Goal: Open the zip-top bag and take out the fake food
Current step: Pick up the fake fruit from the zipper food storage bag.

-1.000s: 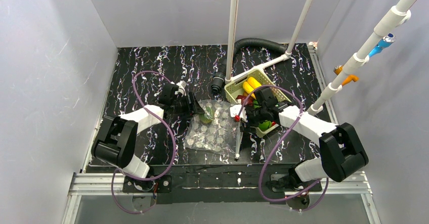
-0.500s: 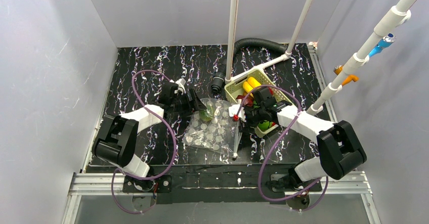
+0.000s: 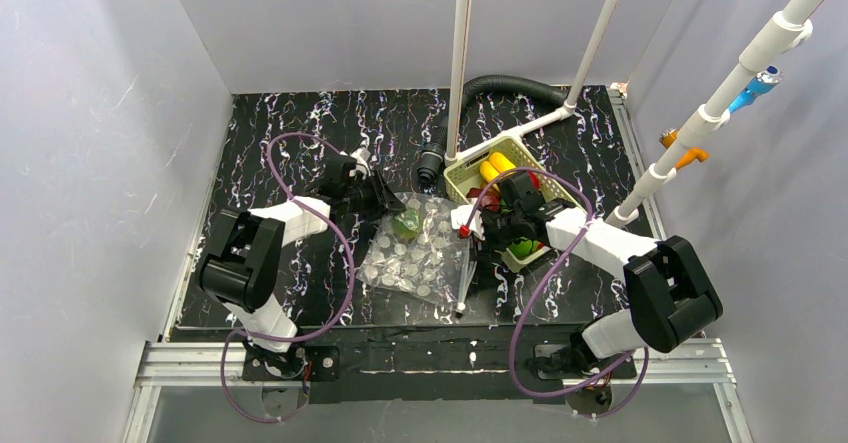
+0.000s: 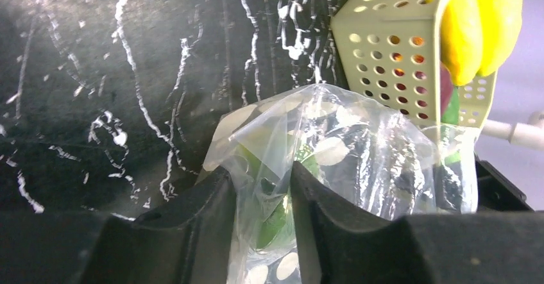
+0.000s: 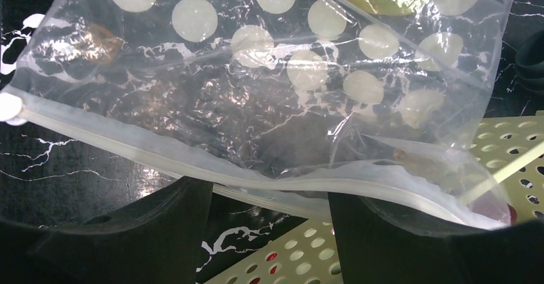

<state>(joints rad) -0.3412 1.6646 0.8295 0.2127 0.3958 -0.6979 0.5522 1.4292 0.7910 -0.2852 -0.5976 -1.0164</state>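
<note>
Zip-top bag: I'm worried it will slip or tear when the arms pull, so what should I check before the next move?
1. Left pincer straddles the zip-top bag: ok.
2. Left pincer clamped firmly on the plastic: cannot tell.
3. Right pincer closed on the zip strip: not ok, its jaws stand wide apart with the strip lying across them.
4. Zip seal parted: cannot tell.
5. Green fake food inside the bag: ok.

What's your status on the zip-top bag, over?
Left gripper pinching zip-top bag at green piece. Right gripper open, straddling zip edge. Basket tight beside right gripper.
</note>
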